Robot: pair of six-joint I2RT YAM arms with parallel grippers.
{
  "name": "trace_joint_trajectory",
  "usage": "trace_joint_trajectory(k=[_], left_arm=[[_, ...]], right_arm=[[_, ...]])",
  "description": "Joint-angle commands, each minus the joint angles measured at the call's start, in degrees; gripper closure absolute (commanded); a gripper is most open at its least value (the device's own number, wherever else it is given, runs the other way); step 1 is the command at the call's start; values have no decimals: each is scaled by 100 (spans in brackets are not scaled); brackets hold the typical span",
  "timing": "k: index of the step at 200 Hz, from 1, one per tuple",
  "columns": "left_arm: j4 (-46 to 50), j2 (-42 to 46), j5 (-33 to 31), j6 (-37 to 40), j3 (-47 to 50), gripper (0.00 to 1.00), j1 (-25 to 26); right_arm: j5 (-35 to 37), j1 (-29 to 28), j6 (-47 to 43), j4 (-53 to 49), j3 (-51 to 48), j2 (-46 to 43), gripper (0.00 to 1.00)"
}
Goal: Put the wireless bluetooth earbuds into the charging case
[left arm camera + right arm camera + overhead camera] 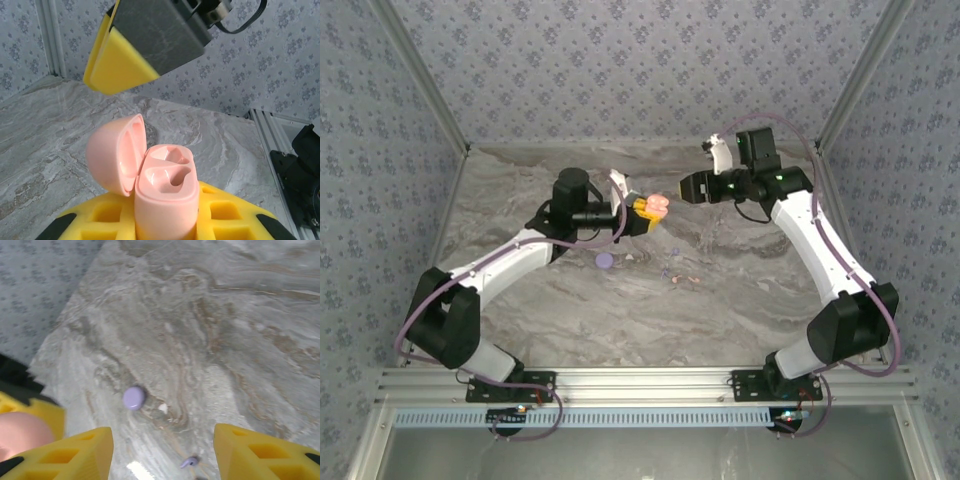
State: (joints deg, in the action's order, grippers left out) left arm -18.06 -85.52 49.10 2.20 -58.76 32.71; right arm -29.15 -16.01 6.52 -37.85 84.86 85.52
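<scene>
Holding the charging case (165,200) clamped in our left hand (642,212), lid open, both sockets empty; earbuds (671,276) lie loose on the bench (720,320) below; right hand (688,186) hovers, fingers apart, holding nothing; so we reckon nothing's inserted yet.

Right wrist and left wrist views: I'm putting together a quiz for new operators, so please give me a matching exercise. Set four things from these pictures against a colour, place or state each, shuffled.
Things:
1. charging case
2. lilac disc
3. right gripper
4. lilac earbud

States:
A. jaws apart, nothing between them
B. pink, lid up, both sockets empty
C. round, flat on the table beside a white fleck
D. tiny, on the table near a pinkish earbud

Pairs: 1-B, 2-C, 3-A, 4-D.
</scene>
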Motion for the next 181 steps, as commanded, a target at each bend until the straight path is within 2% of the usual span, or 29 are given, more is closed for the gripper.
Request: trace_joint_trajectory(k=[1,28,81,98,128,143,181], left_arm=[[-503,269,-91,-244,153,79,33],[-664,471,-287,-379,402,78,69],[-698,819,-518,-470,717,79,137],[-686,903,-586,-491,781,78,149],[-610,978,-643,-479,808,79,148],[-615,987,-647,-483,820,79,156],[-590,968,-676,-462,781,78,158]], right_arm=[[622,148,191,-290,-254,-119,43],[770,221,132,-570,-651,45,43],[459,86,-102,-713,-1600,362,46],[370,-43,-140,-779,-1932,478,50],[-22,-297,-173,-742,-2289,536,63],[-260,-370,-212,-792,-2373,630,66],[-266,-576,-228,-801,-2450,948,72]])
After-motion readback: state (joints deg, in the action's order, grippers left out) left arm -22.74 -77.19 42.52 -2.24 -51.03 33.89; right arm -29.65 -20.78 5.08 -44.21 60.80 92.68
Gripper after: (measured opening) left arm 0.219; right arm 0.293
